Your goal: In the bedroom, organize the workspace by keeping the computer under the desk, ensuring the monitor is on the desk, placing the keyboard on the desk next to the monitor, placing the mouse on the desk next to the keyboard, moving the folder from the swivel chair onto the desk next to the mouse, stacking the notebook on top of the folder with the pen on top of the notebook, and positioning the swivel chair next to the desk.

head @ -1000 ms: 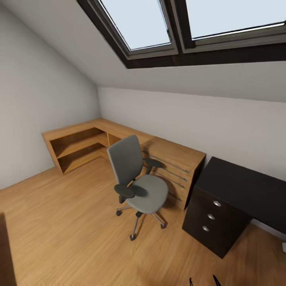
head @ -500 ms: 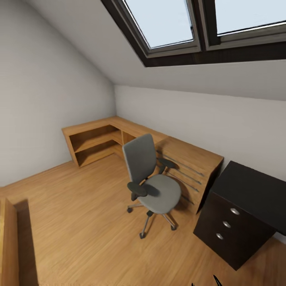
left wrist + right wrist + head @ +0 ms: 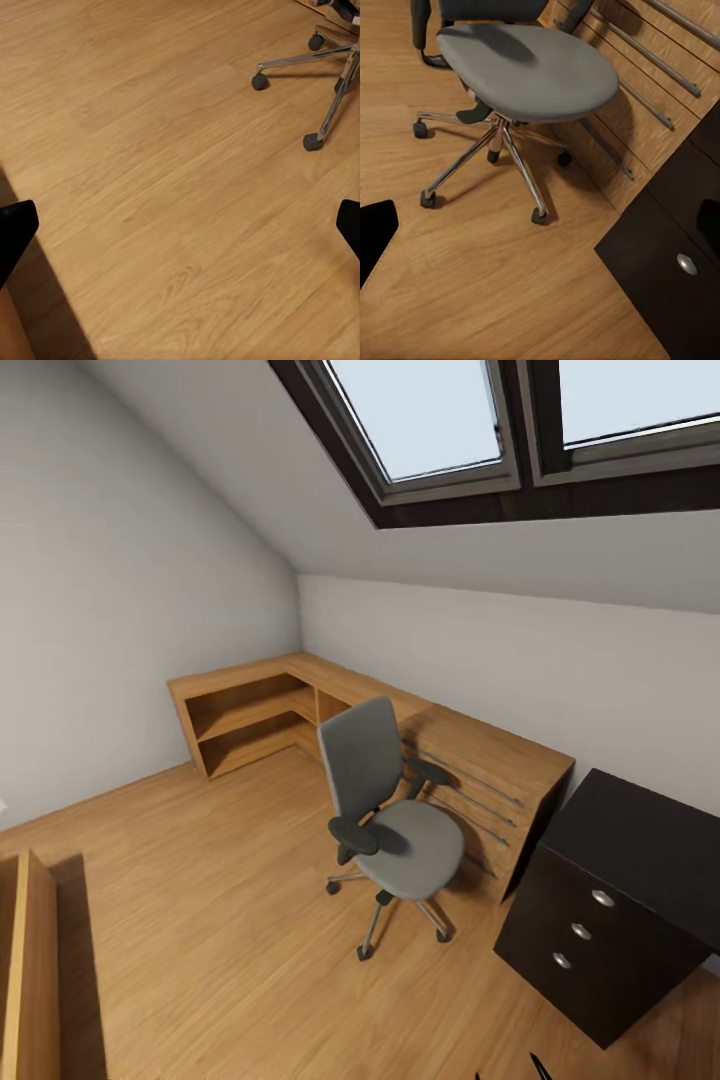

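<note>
The swivel chair [image 3: 395, 830] stands on the wood floor of the bedroom, its grey seat [image 3: 529, 71] bare, its back towards the left. Right of it is the black desk [image 3: 640, 840] with three silver-knobbed drawers [image 3: 580, 930]; the part of its top in view carries nothing. My left gripper [image 3: 180, 229] is open over bare floor, near the chair's castors [image 3: 259, 81]. My right gripper [image 3: 540, 229] is open, looking down at the chair's chrome base [image 3: 502, 161] and the desk's drawer front [image 3: 675, 277]. Computer, monitor, keyboard, mouse, folder, notebook and pen are out of view.
A light wooden chest with bar handles [image 3: 490, 780] stands between chair and desk against the back wall. Low open wooden shelving [image 3: 250, 715] fills the far corner. A wooden edge [image 3: 30, 960] rises at the lower left. Skylights [image 3: 440, 420] sit in the sloped ceiling.
The head view has swung to the left, so the chair and desk sit further right in the picture and the wooden edge at lower left has come in. Nothing in the room moved.
</note>
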Available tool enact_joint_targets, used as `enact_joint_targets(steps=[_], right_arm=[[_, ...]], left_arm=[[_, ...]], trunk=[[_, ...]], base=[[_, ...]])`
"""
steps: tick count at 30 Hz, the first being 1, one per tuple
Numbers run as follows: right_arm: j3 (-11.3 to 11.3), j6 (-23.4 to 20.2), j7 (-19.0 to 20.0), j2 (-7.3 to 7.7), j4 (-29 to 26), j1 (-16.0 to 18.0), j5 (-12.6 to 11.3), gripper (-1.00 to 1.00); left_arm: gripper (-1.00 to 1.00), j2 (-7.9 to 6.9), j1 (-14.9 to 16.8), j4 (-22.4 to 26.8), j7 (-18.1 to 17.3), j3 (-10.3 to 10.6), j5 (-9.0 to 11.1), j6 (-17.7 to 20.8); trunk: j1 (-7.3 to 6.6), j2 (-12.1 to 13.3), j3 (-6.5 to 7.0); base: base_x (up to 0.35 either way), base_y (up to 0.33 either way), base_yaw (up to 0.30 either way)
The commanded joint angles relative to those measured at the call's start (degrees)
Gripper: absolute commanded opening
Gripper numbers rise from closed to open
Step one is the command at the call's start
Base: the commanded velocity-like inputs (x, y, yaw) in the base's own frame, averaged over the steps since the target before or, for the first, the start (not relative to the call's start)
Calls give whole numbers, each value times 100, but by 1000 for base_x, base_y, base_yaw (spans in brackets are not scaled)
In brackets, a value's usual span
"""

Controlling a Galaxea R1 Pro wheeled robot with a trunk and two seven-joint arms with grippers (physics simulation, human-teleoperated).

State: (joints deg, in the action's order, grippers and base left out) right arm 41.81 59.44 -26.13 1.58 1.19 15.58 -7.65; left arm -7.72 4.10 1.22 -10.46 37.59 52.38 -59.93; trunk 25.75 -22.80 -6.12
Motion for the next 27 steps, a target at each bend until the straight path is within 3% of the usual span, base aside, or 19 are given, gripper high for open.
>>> enact_joint_targets(steps=[1,15,21,27], right_arm=[[48,22,8,-13,13,7,-60,100],[46,-2,3,-59,13,7,-61,100],[46,1,-2,-61,13,7,-66,100],[46,5,-6,-91,13,7,-68,100]], left_arm=[[100,0,3,1,-52,15,64,-7],[100,12,3,1,62,-20,92,-7],[100,47,3,12,324,-4,123,774],[100,58,3,17,428,-5,130,1043]], trunk=[[3,-12,-12],[3,-12,-12],[3,-12,-12],[3,-12,-12]], base=[[0,0,20],[0,0,183],[0,0,248],[0,0,260]])
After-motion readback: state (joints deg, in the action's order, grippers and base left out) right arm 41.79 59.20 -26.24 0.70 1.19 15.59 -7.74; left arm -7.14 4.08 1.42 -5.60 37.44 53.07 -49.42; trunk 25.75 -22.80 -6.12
